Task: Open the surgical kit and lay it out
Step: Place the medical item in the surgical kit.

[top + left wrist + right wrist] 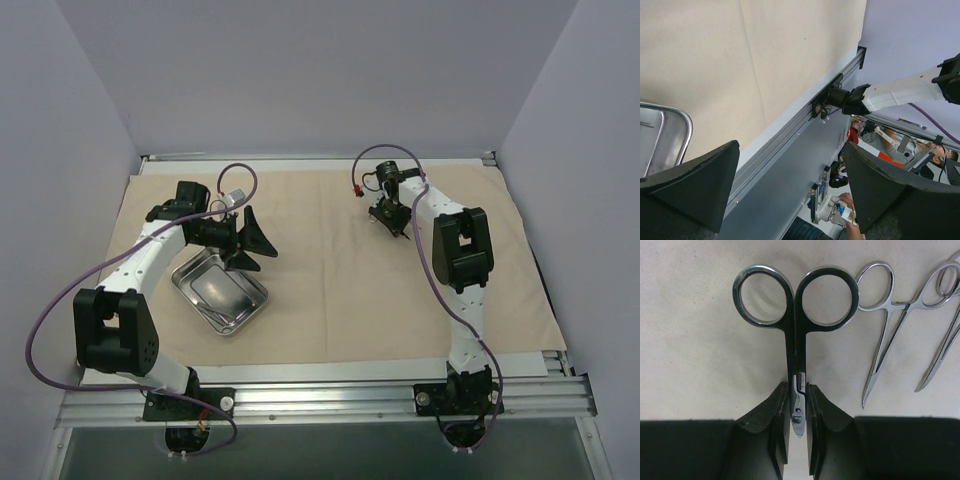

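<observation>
Layout well under way, judging by the spread. Opened flat beneath the steel tray (215, 290): one beige cloth wrap (340, 320), covering most of the surface. Done, then: the unwrapping, and the setting-out of some instruments well to the right of the tray and farther from the arm bases. Left to do, probably: putting down the scissors (794, 340) and moving over anything left in the tray, its contents too dim to tell.

Well right of the tray, right end effector (799, 405) clamped on the scissors near the pivot, finger rings pointing away; resting on the cloth or just over it, cannot tell which. High above the table, near the tray's far right side, left end effector (256, 240) spread wide, holding nothing.

Count: one wrap, one tray, one pair of scissors, one forceps (878, 355) beside them, one further thin instrument (933, 365) cut by the frame edge.
</observation>
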`<state>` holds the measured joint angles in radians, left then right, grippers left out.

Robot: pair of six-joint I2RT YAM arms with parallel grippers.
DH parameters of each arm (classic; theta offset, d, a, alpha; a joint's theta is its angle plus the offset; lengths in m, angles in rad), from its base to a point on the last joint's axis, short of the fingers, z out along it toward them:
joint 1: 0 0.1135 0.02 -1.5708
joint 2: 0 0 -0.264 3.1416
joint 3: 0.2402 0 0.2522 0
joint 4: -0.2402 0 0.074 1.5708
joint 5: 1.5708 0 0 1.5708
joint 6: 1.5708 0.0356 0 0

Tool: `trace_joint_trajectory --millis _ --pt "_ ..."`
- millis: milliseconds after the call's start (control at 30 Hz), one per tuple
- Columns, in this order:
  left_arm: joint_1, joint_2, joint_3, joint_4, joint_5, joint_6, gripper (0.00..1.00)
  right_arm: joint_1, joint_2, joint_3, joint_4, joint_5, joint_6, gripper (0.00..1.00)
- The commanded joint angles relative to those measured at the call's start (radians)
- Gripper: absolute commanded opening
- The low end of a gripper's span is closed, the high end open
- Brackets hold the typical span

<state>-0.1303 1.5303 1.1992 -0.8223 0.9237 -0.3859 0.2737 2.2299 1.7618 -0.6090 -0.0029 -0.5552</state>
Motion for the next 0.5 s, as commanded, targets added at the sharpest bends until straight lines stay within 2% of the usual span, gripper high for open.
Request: trace_joint_trajectory --millis 0,467 --pt "0.003 0.005 0.046 -0.012 0.023 0.025 0.94 -0.007 0.004 0.033 -0.046 0.038 -0.017 0.0" --pt "0.003 0.027 0.063 -0.012 0.033 0.03 0.94 -0.007 0.037 0.057 -0.043 0.021 -0.017 0.0"
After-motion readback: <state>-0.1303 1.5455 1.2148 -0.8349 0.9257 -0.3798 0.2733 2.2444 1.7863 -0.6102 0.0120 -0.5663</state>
